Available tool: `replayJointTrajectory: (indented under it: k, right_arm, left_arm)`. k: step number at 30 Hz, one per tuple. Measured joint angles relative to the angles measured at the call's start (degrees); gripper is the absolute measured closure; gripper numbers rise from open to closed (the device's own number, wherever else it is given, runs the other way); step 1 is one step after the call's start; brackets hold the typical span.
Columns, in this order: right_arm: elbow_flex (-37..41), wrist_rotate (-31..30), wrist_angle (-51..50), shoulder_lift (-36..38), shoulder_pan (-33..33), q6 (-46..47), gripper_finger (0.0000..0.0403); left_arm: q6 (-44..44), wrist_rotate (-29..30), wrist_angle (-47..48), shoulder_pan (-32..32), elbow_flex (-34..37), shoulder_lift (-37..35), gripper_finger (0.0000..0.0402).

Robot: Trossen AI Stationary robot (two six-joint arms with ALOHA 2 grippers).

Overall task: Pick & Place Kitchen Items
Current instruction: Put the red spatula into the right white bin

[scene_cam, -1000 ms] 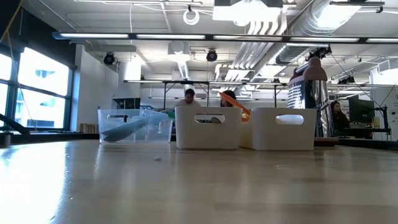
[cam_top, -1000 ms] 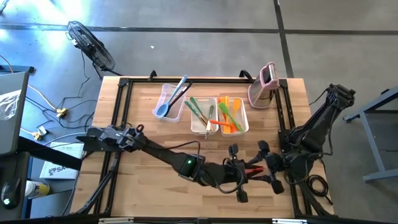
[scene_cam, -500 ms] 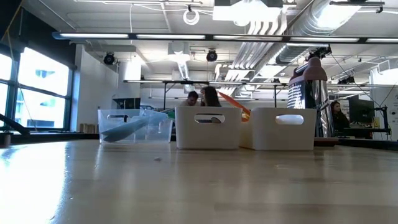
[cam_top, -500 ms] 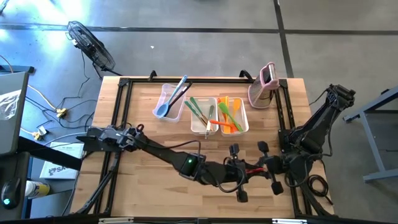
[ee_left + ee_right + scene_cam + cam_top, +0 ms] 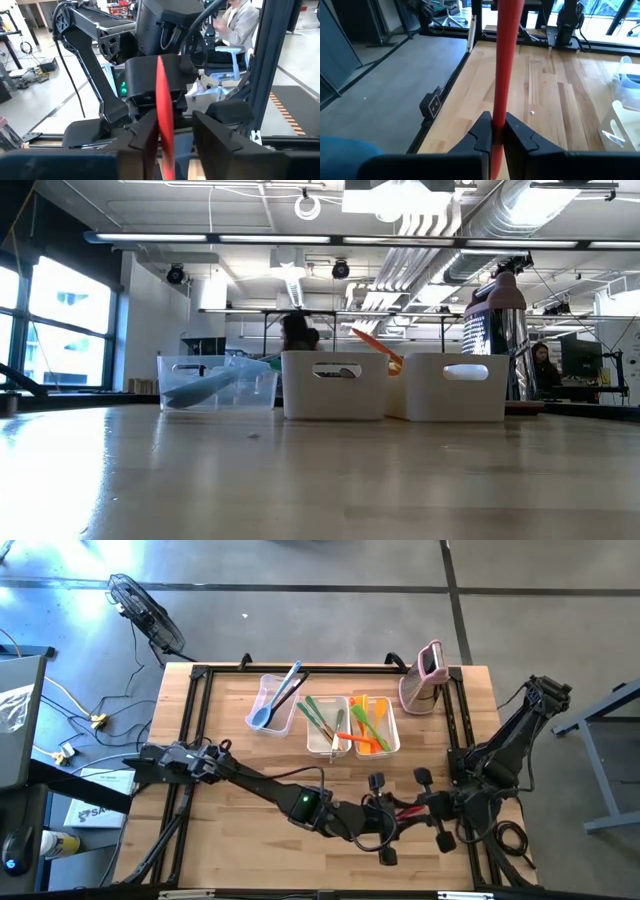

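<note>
Near the front edge of the table (image 5: 230,840), the two arms meet to pass a red utensil (image 5: 504,65). Right gripper (image 5: 495,131) pinches its handle tight, so left gripper (image 5: 170,132) loosens, fingers slightly apart around it.

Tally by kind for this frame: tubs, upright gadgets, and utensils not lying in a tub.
plastic tubs: 3
pink-and-white gadget: 1
red utensil: 1
Total: 5
</note>
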State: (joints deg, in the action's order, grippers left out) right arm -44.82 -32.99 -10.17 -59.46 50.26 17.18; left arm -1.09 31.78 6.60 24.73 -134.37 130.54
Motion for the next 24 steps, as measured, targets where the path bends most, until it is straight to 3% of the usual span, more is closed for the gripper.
replayJointTrajectory:
  k: [6,10,16,21,24]
  right_arm:
    - [0.0,-0.14,-4.34,0.0,0.0,3.48,0.039]
    - [0.0,-0.59,-13.11,0.04,0.42,10.76,0.039]
    - [0.0,-3.69,-34.12,0.04,2.8,29.3,0.039]
    - [0.0,-5.0,-59.47,0.05,2.57,50.58,0.039]
    - [0.0,-7.15,-65.58,0.74,1.62,56.74,0.039]
  left_arm:
    - [2.58,0.03,0.05,0.02,0.0,0.0,0.0238]
    - [2.83,0.98,1.61,0.0,0.0,0.0,0.021]
    - [2.85,6.71,5.97,0.09,0.0,0.0,0.0195]
    - [2.87,14.42,10.95,0.3,-0.02,0.0,0.0195]
    - [3.43,18.74,16.24,0.72,-0.04,0.0,0.0195]
